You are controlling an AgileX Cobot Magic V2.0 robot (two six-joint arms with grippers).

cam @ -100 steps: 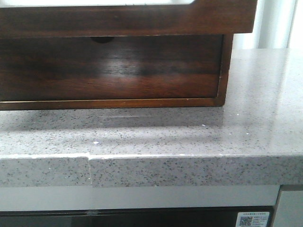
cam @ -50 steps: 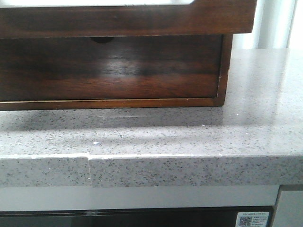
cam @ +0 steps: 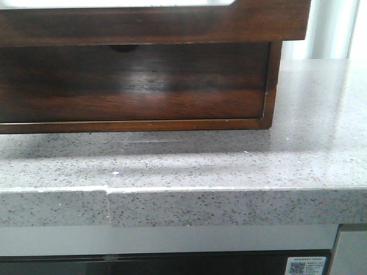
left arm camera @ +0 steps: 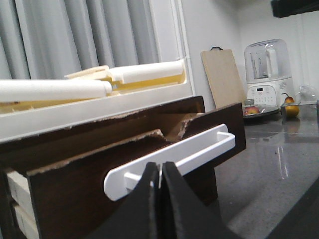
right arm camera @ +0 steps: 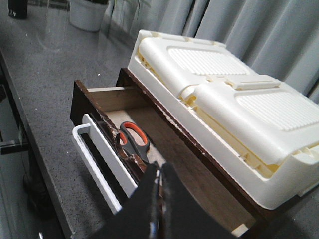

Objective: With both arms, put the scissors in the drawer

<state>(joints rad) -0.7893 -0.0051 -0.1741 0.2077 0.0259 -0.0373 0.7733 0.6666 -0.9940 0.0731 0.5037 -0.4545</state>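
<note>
Jaws closed, both | scissors [right arm camera: 133, 141] inside open drawer [right arm camera: 149, 149]

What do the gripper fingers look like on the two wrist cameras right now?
The left gripper and the right gripper look the same: two flat, angular matte-black fingers tapering to blunt tips, with only a thin seam between them. No cables, labels or markings show on them. Neither arm appears in the front view.

We see only the handles of the scissors [right arm camera: 134, 140]; their blades are hidden behind the right gripper [right arm camera: 160, 174]. In the front view the drawer [cam: 137, 24] is cut off above and at the left, so its inside stays hidden from us.
</note>
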